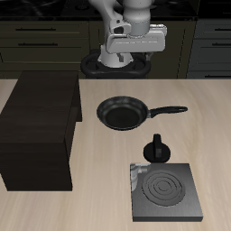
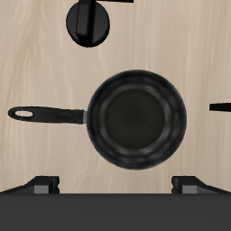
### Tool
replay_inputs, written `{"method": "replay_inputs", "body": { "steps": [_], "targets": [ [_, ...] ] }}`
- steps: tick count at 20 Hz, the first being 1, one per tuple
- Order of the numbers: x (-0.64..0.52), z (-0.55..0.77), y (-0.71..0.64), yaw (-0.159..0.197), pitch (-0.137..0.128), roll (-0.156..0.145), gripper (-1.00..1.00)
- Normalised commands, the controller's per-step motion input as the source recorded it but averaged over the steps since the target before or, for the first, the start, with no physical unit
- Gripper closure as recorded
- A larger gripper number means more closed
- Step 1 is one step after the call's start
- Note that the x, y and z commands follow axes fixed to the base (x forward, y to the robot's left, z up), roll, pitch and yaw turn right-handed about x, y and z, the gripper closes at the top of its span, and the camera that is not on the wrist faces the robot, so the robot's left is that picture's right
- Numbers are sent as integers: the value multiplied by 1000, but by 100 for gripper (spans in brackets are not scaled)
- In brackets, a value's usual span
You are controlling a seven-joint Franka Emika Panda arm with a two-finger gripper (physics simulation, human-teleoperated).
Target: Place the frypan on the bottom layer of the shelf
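The frypan (image 1: 122,112) is round, black and shallow, and lies flat on the table with its long handle (image 1: 168,111) pointing away from the shelf. The shelf (image 1: 41,131) is a large dark wooden box standing beside the pan. My gripper (image 1: 126,56) hangs high above the table near the robot's base, behind the pan, open and empty. In the wrist view the frypan (image 2: 135,120) lies just ahead of my gripper (image 2: 117,185), whose fingertips (image 2: 43,185) stand wide apart.
A small black stove knob (image 1: 157,149) stands between the pan and the table's front edge; it also shows in the wrist view (image 2: 90,20). A flat grey burner plate (image 1: 165,192) with concentric rings lies near the front edge. Dark kitchen cabinets (image 1: 45,41) line the back.
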Motion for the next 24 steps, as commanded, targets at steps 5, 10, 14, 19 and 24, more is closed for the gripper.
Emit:
{"method": "replay_inputs", "body": {
  "steps": [5, 10, 14, 19, 24],
  "targets": [
    [-28, -83, 347, 2, -3, 33, -100],
    [11, -415, 305, 8, 47, 16, -100],
    [-6, -321, 127, 6, 36, 24, -100],
    [-15, -312, 54, -17, 24, -1, -100],
    [-12, -266, -11, -2, 21, -5, -100]
  ]
}}
